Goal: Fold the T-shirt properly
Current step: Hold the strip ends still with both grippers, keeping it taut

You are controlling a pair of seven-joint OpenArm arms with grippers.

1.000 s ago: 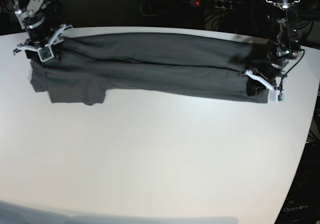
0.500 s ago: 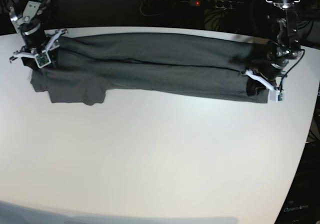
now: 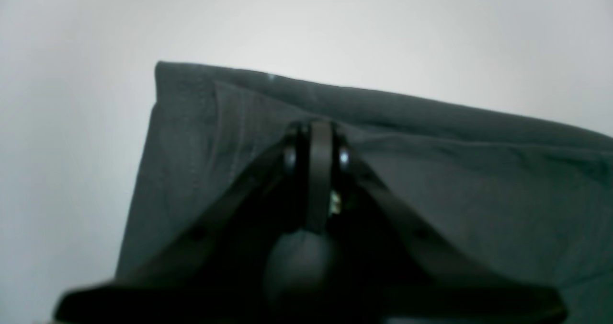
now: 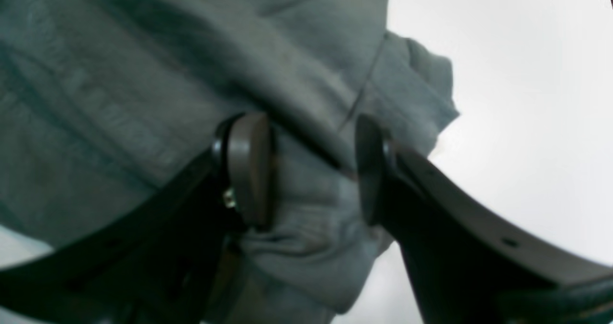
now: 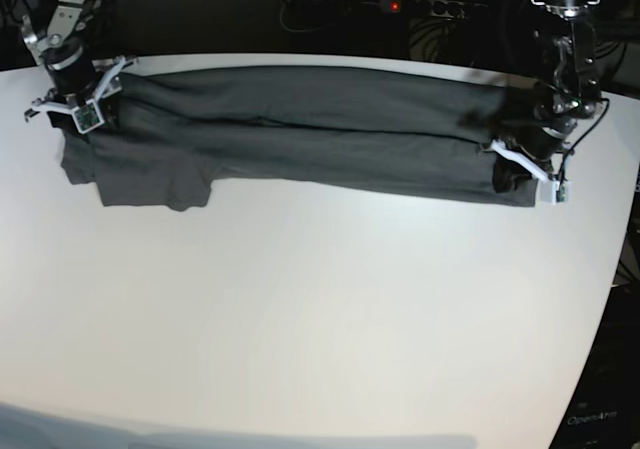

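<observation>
Both arms are black and jointed, with cables trailing along their upper links. Each ends in white bracket pieces around dark, curved fingers: the left gripper (image 5: 525,174) and the right gripper (image 5: 72,107). Up close, the right gripper's fingers (image 4: 249,170) carry rounded brownish pads, and small screw holes dot the black finger arms.

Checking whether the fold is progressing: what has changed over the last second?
The right hand, jaws apart over the T-shirt, shifted slightly outward and toward the table's far edge. The left hand stayed shut on the shirt's other end, and the shirt itself lies as before.
</observation>
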